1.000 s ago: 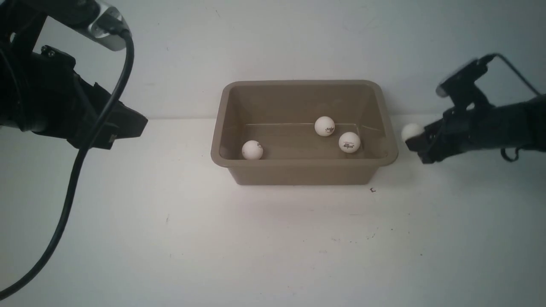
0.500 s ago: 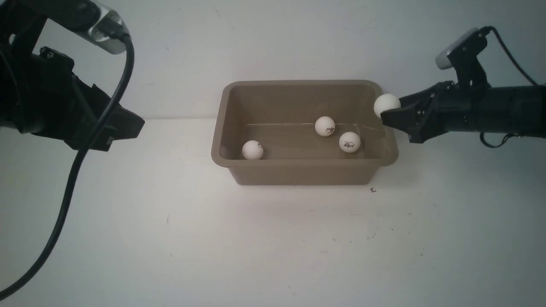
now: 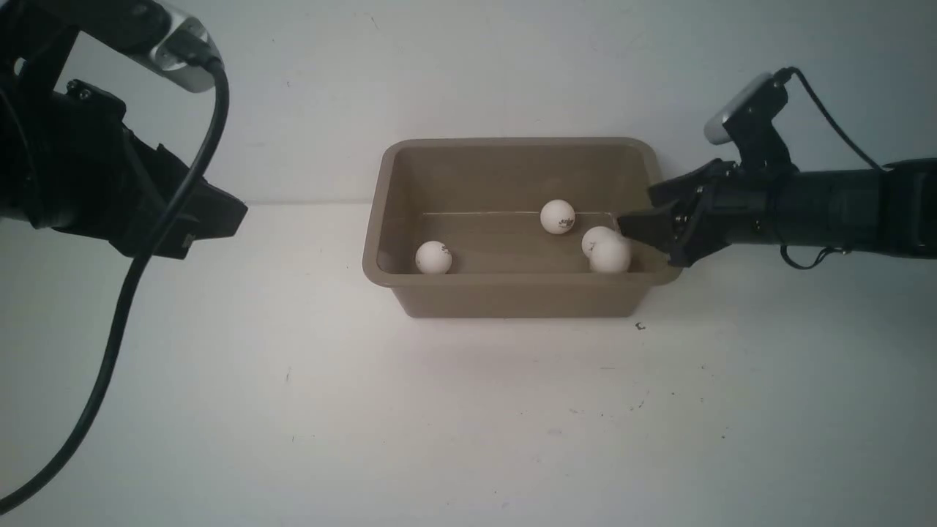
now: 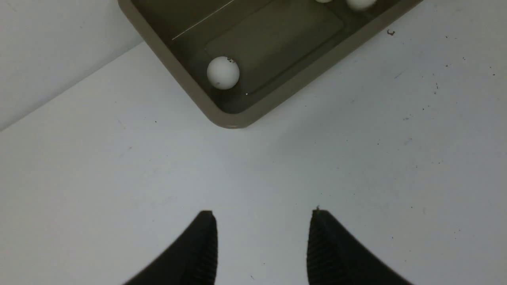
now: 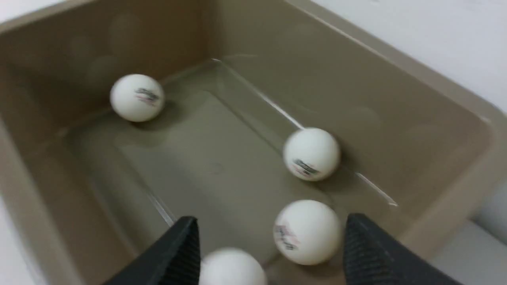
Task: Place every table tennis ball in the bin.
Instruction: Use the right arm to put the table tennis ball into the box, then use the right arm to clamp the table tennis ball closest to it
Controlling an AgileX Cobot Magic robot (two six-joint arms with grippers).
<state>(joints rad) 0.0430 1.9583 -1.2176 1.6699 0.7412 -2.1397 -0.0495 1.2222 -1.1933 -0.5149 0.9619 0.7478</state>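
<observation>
Fingers (image 5: 174, 257) of your right gripper (image 5: 271, 218) stand wide apart and hold nothing, poised over the right end of the bin (image 3: 512, 296), just inside its rim. Beneath them, one table tennis ball (image 3: 610, 256) is in mid-air over the bin's right front corner, in front of a second ball (image 3: 593, 234). Its outline is smeared in the right wrist view, so it is probably in motion. A third ball (image 3: 557, 217) sits toward the bin's back wall, right of centre. A fourth ball (image 3: 432, 258) rests at the bin's left front corner, well apart from the others.

Your left gripper (image 4: 262, 213) hangs well to the left of the bin, above bare desk (image 3: 468, 410). Its fingers (image 4: 202, 249) are narrowly parted with nothing between them.

The count favours you: all four balls that show are in or over the bin, and none shows on the desk around the bin in any view. On that evidence the task looks all but done. What seems left is to draw the right arm back over the bin's right rim without knocking it. Whether a ball lies beyond the cameras' edges cannot be told.
</observation>
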